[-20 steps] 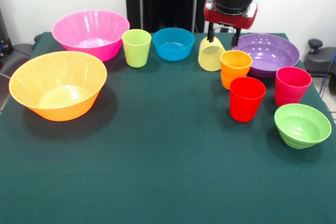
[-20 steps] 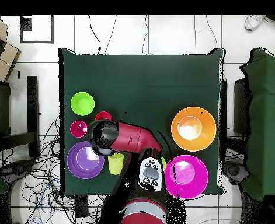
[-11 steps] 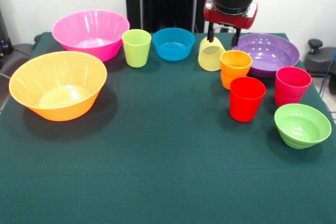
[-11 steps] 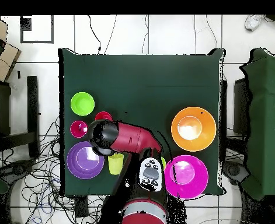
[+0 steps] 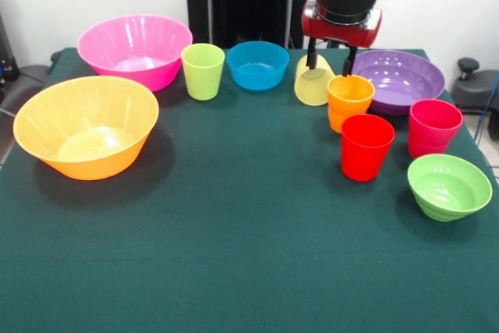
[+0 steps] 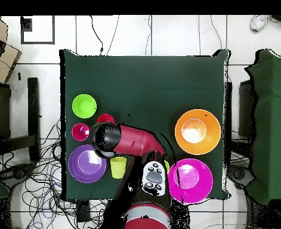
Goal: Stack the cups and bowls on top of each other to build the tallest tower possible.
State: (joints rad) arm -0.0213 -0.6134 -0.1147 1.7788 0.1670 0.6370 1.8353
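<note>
Table [image 5: 234,255] – green cloth, tiled floor [image 6: 166,36].

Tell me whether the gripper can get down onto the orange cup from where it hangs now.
Probably yes. The gripper hangs open just above and behind the orange cup, whose mouth is uncovered. The tilted yellow cup and the red cup crowd its sides.

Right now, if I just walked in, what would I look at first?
Probably the red and black robot arm's gripper, its fingers open just above the orange ribbed plastic cup and beside the tilted pale yellow see-through cup. Then the two biggest bowls across the green table: the large pink plastic bowl and the large orange plastic bowl in front of it.
</note>
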